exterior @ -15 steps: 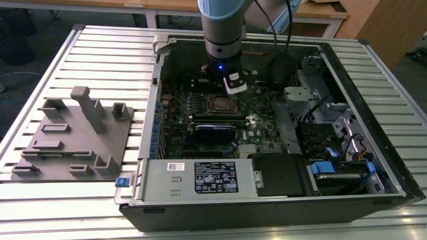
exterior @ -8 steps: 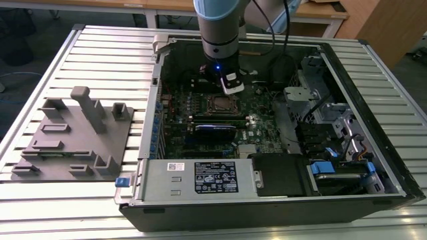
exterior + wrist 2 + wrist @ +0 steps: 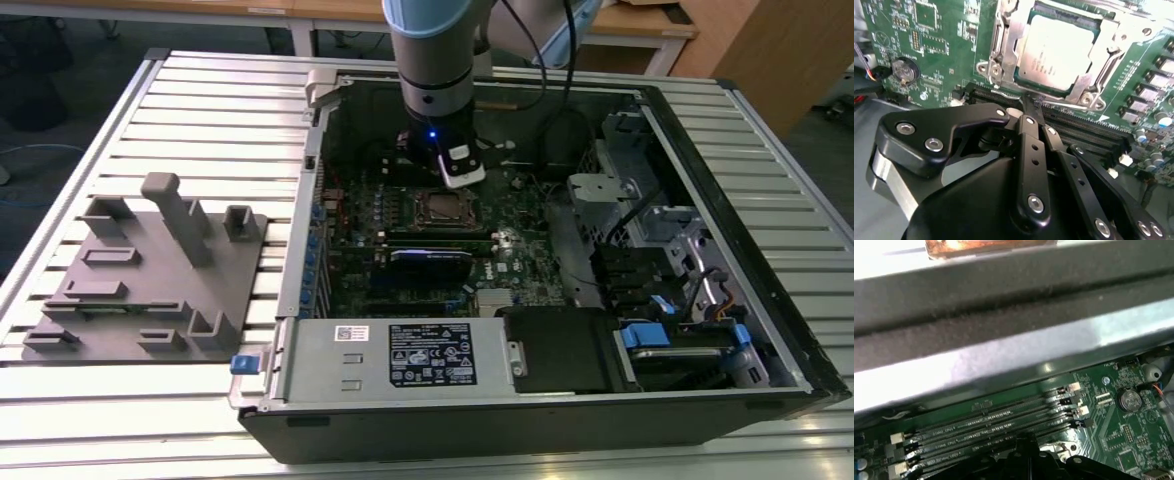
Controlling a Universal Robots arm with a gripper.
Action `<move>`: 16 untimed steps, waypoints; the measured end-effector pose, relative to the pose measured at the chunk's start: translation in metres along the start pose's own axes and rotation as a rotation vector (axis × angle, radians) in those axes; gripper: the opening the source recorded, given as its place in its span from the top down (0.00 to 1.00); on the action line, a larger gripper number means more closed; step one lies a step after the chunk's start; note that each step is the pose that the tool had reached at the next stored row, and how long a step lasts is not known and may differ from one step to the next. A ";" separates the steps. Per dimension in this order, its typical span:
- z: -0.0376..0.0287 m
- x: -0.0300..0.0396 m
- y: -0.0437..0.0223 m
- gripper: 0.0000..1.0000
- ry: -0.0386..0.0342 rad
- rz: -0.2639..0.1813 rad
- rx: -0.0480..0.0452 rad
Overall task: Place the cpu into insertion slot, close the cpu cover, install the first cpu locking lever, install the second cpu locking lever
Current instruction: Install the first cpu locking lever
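Dull silver-grey square cpu (image 3: 1056, 52) seated in dark-rimmed insertion slot (image 3: 1074, 14), thin silver metal cpu cover (image 3: 1004, 52) lowered around it, black gripper (image 3: 1030, 107) with fingers pressed together, tip at cover's edge.

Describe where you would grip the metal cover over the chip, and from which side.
Grip the cover by its outer edge facing the memory slots, coming from that side, where the gripper sits. It lies flat around the chip, so its bars probably offer no hold from above.
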State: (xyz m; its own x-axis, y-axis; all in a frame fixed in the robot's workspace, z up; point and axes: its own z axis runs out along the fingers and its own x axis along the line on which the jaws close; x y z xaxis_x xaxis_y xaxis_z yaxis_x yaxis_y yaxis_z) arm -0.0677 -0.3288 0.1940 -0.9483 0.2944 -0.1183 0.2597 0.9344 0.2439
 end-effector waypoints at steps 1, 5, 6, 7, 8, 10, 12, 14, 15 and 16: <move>0.0000 0.0000 -0.0001 0.90 -0.0034 -0.001 0.0070; 0.0002 0.0002 0.0003 0.90 -0.0058 -0.002 0.0101; 0.0003 0.0002 0.0004 0.90 -0.0059 -0.002 0.0100; 0.0003 0.0002 0.0004 0.90 -0.0059 -0.002 0.0101; 0.0001 0.0002 0.0005 0.90 -0.0058 -0.002 0.0102; -0.0021 0.0000 0.0012 0.90 -0.0058 -0.002 0.0100; -0.0041 -0.0002 0.0019 0.90 -0.0059 -0.002 0.0100; -0.0043 -0.0001 0.0025 0.90 -0.0059 -0.002 0.0100; -0.0042 0.0001 0.0029 0.90 -0.0063 -0.002 0.0100; -0.0040 0.0004 0.0038 0.90 -0.0069 -0.002 0.0098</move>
State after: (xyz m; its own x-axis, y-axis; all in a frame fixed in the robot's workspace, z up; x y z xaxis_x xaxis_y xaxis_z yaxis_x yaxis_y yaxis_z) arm -0.0678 -0.3260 0.1987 -0.9475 0.2941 -0.1253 0.2598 0.9368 0.2342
